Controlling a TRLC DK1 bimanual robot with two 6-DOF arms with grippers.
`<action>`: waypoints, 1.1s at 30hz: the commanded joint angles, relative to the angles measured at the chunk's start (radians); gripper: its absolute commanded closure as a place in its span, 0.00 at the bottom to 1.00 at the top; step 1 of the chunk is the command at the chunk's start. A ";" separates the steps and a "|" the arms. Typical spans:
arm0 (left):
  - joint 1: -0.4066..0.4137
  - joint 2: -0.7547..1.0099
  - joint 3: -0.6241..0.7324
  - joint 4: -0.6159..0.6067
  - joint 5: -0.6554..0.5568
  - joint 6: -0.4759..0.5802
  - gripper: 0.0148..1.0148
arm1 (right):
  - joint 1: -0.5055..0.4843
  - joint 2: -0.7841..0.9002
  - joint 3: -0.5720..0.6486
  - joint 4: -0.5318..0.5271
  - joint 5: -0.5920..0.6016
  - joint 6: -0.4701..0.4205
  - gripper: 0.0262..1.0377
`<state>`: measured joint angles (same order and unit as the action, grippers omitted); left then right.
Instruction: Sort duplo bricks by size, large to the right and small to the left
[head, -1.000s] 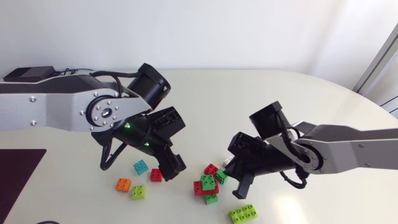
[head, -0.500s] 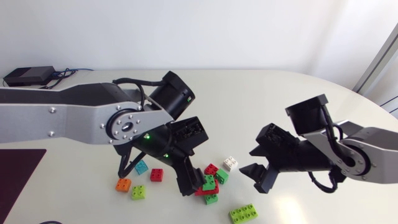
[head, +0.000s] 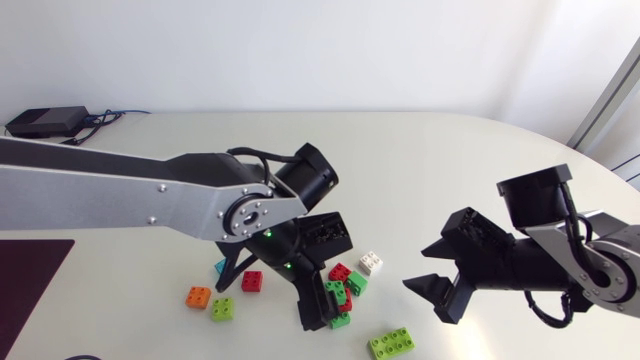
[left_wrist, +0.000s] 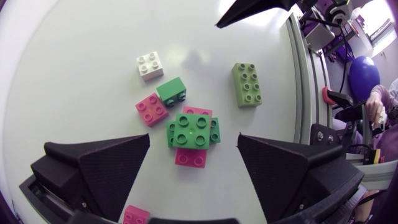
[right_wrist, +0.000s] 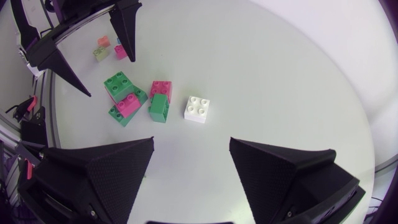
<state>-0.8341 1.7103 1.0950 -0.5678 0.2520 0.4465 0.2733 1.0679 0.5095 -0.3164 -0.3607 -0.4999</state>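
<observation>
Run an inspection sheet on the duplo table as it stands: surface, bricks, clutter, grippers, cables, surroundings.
Surface: white table, no spills or marks seen.
Job's things: red and green central pile, unsorted; white brick beside it; long lime brick near the front edge; orange brick, small lime brick and red brick grouped to the left; teal brick partly hidden by the left arm.
Clutter: dark mat at the left edge.
Grippers: left gripper open above the pile; right gripper open, empty, clear of the bricks.
Cables: cable beside a black box, far left.
Surroundings: a person and a purple ball beyond the table.
</observation>
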 joint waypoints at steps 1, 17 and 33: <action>-0.013 0.041 0.043 0.000 0.007 0.017 0.03 | -0.017 -0.011 -0.032 -0.016 -0.014 -0.032 0.15; -0.020 0.104 0.078 -0.024 -0.010 0.012 0.70 | -0.097 -0.059 -0.069 -0.035 -0.064 -0.078 0.15; 0.012 -0.057 -0.017 -0.021 -0.011 0.026 0.73 | -0.092 -0.072 -0.043 -0.046 -0.063 -0.063 0.15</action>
<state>-0.8387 1.7100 1.1065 -0.5842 0.2363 0.4526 0.1768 0.9974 0.4664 -0.3420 -0.4194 -0.5556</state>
